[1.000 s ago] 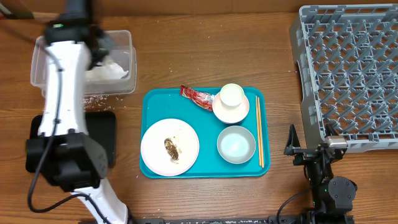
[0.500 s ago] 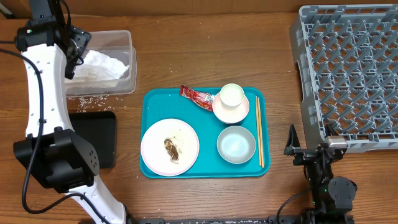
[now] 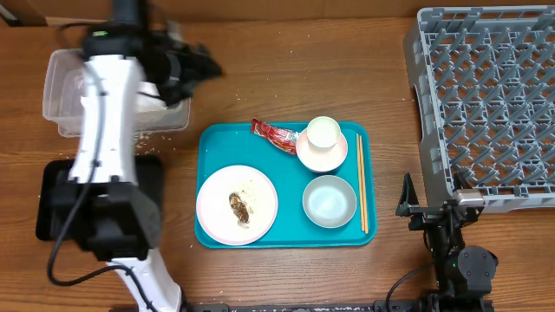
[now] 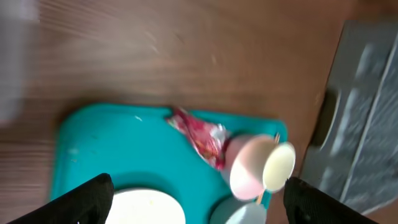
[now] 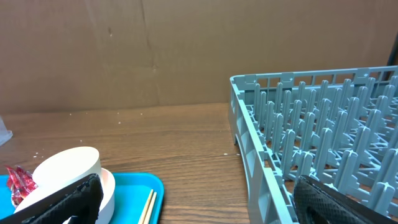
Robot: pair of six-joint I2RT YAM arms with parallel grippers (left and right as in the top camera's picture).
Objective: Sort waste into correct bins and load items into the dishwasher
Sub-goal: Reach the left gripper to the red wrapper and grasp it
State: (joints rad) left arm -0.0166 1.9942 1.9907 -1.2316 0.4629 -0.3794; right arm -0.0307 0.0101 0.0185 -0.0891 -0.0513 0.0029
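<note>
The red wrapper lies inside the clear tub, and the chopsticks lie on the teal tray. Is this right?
Not quite. The red wrapper lies on the teal tray, as the overhead view shows. The chopsticks do lie on that tray.

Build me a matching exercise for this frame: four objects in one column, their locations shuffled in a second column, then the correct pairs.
Objects
1. red wrapper
2. chopsticks
3. white plate
4. dish rack

Locations
a. along the right edge of the teal tray
b. off the tray, at the right side of the table
c. near-left corner of the teal tray, with the brown scrap on it
d. far side of the teal tray, just left of the cup

Pairs: 1-d, 2-a, 3-c, 4-b
</note>
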